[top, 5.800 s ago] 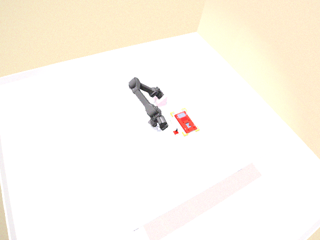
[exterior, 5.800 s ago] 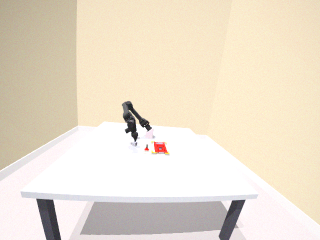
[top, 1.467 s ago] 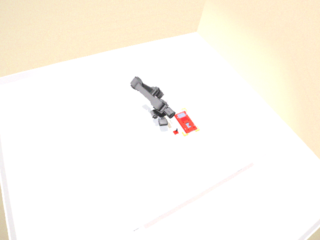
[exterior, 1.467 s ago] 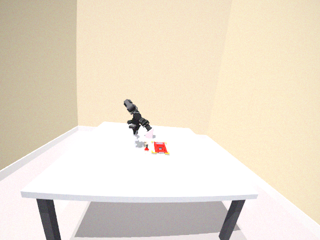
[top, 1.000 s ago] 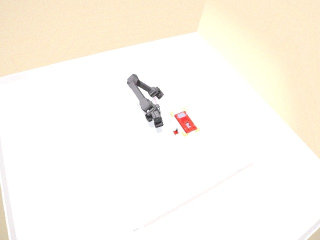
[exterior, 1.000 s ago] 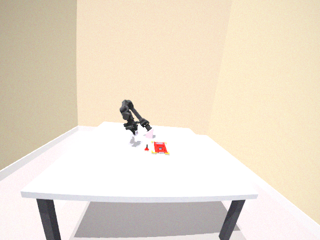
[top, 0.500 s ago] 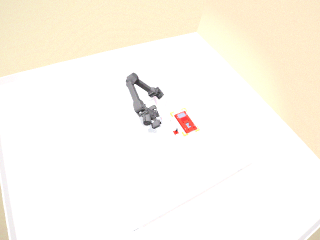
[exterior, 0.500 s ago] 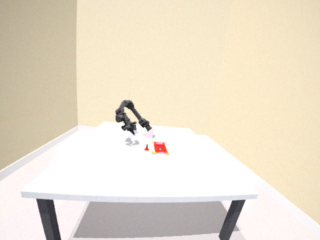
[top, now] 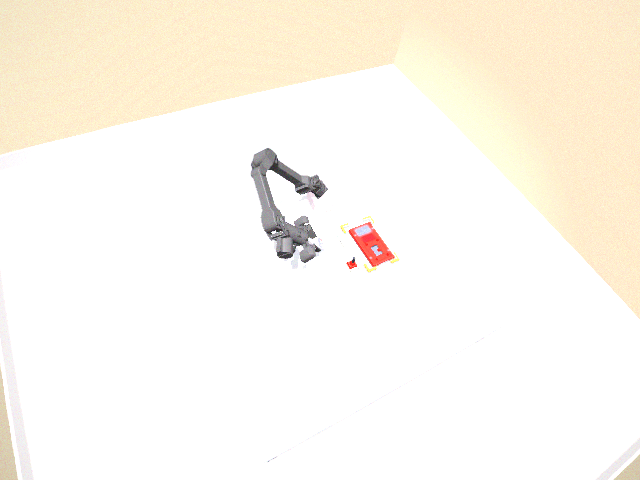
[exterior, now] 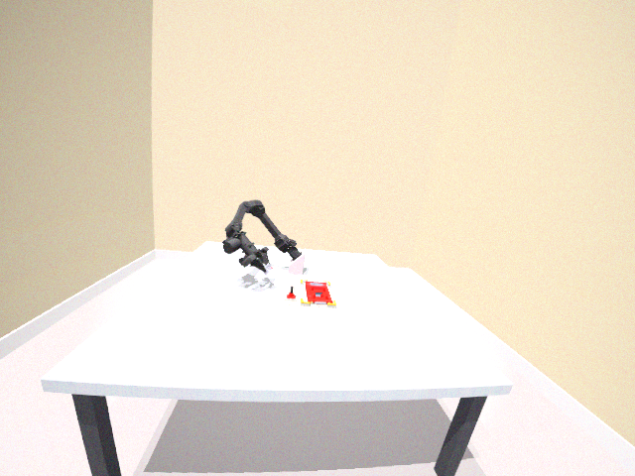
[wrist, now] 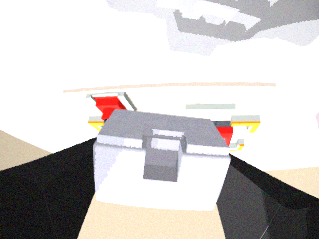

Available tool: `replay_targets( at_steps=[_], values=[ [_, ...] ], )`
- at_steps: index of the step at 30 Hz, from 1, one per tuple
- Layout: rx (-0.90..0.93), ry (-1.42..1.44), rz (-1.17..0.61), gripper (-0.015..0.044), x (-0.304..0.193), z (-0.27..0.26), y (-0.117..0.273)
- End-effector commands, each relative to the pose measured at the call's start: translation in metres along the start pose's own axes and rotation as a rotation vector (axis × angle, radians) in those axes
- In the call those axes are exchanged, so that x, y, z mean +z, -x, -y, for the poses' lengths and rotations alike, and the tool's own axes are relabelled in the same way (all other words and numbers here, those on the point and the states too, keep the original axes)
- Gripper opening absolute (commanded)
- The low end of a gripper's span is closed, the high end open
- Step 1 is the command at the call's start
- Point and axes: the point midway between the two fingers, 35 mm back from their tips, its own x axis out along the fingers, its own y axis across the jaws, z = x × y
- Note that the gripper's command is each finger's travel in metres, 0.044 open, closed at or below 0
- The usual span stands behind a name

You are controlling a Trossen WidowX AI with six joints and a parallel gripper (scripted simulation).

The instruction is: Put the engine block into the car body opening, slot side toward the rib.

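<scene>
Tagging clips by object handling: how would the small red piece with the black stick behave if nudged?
The red piece would probably slide, its base being flat. A hit high on its upright black stick might tip it.

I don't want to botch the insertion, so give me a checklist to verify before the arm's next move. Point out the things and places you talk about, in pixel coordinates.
1. Engine block [top: 318, 241] [exterior: 270, 267] [wrist: 120, 171] gripped by the end effector [top: 315, 244] [exterior: 267, 269] [wrist: 159, 153]: ok.
2. Engine block over the car body [top: 368, 240] [exterior: 318, 291] [wrist: 225, 134]: not ok, off to one side.
3. Slot facing the rib: cannot tell, rib not identifiable.
4. Opening unobstructed: cannot tell, too small.
5. Black post on red base [top: 352, 265] [exterior: 291, 296] outside the car body: ok, beside it.
</scene>
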Motion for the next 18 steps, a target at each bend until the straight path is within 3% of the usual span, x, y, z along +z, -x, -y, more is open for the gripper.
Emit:
replay_targets(
  at_steps=[1,18],
  values=[
    [0.0,0.006,-0.012,0.0,0.005,0.0,-0.006],
    [0.0,0.006,-0.01,0.0,0.037,0.0,-0.034]
  ],
)
